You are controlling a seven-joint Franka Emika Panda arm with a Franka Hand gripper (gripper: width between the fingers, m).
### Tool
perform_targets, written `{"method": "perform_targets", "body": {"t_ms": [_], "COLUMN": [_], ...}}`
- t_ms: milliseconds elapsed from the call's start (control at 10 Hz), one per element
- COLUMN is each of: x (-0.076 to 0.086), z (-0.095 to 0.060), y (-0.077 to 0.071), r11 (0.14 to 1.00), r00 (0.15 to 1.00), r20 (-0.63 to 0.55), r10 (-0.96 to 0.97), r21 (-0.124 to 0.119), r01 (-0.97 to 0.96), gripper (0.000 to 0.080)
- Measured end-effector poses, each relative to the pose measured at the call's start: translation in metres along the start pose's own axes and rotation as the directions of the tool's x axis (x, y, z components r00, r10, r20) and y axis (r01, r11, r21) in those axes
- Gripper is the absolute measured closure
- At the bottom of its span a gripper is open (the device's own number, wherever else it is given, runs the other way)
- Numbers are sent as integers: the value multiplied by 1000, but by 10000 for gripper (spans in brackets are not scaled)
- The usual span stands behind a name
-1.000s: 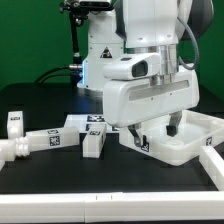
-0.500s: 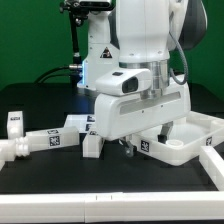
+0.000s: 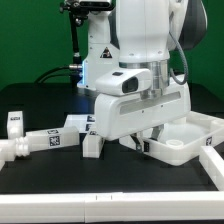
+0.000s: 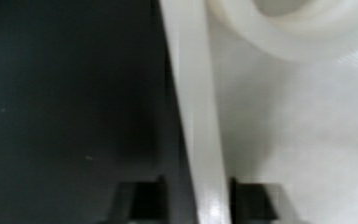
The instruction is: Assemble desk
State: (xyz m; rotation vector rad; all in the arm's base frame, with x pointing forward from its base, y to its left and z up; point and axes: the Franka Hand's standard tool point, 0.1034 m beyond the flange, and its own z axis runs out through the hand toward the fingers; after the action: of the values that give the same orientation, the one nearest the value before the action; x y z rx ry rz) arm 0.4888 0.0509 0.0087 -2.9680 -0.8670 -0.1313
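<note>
The top [image 3: 192, 142], a white rimmed tray, lies flat on the black table [image 3: 60, 178] at the exterior view's right, partly behind the arm. Its rim is raised and a round hollow shows inside near one corner. The legs [image 3: 45, 140] are scattered well apart from it at the exterior view's left, white square posts with black-and-white tags. One stands at the far edge and the others are nearer the arm.

The arm reaches straight down at the top's near-left end, and its bulky white wrist hides most of the gripper [image 3: 141, 141].

The wrist view shows what that bulk hides. The top's [image 4: 300, 120] rim wall runs up between the two dark fingers [image 4: 144, 198]. The gripper [image 4: 197, 196] is closing on the wall, one finger outside over the table and one inside. A curved corner hole [image 4: 309, 20] shows beyond.
</note>
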Motion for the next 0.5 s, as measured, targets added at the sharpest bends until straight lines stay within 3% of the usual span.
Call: {"method": "perform_targets", "body": {"t_ms": [300, 400, 500], "x": [0, -1, 3], "z": [0, -6, -24], "y": [0, 0, 2], "r11": [1000, 999, 997], "r00": [1000, 999, 997], "r20": [0, 13, 16], "r10": [0, 42, 76], "r21": [0, 9, 14], "r01": [0, -42, -77], "gripper": [746, 746, 746]}}
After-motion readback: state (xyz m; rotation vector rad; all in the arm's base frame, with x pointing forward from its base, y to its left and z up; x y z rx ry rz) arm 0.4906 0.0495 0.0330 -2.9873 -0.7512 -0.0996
